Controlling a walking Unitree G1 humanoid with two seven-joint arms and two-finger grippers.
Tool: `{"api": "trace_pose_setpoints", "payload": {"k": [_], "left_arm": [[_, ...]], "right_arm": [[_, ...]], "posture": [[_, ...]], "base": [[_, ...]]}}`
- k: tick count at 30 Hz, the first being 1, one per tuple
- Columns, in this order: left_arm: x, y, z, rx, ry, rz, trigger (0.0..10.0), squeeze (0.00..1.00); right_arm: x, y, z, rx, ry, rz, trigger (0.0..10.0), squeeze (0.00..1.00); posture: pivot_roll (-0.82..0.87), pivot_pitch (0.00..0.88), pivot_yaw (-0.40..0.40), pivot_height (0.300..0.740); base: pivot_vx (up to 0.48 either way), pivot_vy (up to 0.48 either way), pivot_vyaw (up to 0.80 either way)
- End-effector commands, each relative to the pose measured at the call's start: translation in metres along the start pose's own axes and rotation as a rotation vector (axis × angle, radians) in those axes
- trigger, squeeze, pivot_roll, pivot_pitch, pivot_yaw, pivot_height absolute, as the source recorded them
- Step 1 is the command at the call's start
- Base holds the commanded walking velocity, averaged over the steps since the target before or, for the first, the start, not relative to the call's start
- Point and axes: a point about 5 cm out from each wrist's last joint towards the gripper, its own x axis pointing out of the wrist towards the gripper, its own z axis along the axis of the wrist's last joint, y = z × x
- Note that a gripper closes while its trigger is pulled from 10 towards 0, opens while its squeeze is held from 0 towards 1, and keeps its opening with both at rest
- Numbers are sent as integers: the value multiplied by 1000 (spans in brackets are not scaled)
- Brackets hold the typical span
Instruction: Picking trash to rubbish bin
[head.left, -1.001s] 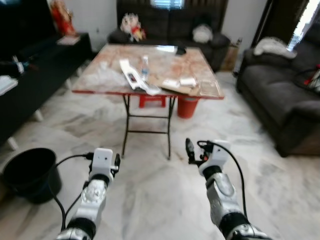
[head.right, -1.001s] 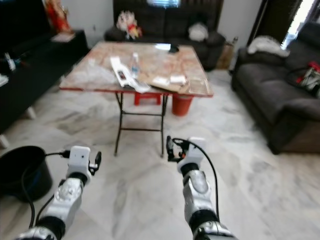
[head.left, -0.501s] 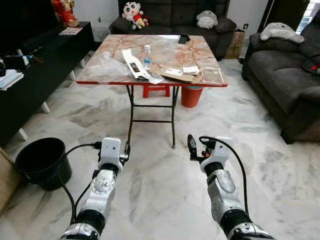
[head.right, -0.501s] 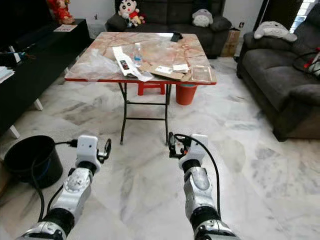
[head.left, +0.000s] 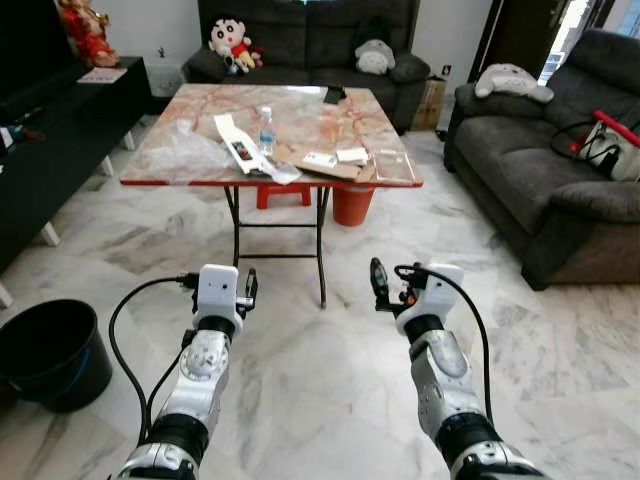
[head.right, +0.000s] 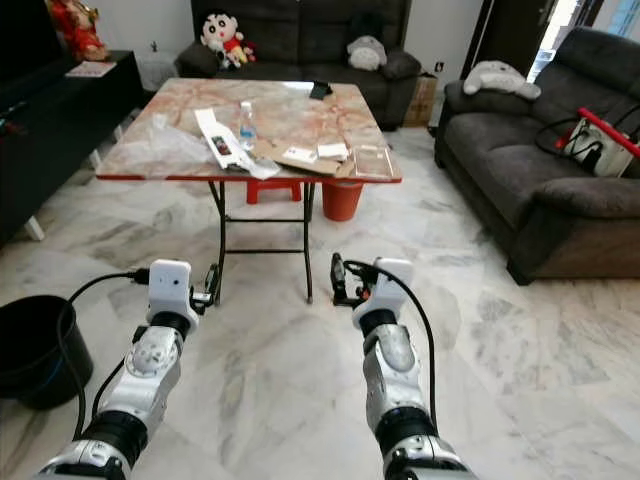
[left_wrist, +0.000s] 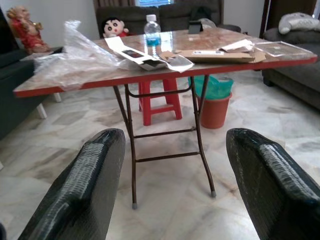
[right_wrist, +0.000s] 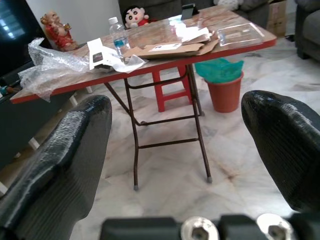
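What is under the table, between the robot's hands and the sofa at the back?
A red stool and an orange bin with a green liner stand under the table; the left wrist view shows it best. Before them, only bare marble floor.

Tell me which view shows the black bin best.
Left eye view: the black bin sits whole on the floor at the robot's left, rim and wall visible. The right eye view cuts it off at the frame edge. The wrist views look toward the table instead.
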Motion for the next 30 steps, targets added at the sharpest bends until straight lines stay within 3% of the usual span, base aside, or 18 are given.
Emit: {"api": "trace_pose_setpoints", "payload": {"k": [1, 22, 30], "left_arm": [[3, -5, 8, 18, -33, -18, 10000, 0], [5, -8, 12, 20, -43, -25, 10000, 0], [5, -10, 12, 18, -42, -34, 10000, 0]], "right_arm": [[4, 1, 8, -4, -27, 8, 10000, 0], [4, 5, 8, 17, -26, 20, 10000, 0], [3, 5, 8, 12, -27, 18, 10000, 0]], "posture": [[141, 0, -40, 740], [146, 0, -44, 740], [146, 0, -44, 740]], "base": [[454, 0, 525], [456, 0, 176], [456, 0, 629]]}}
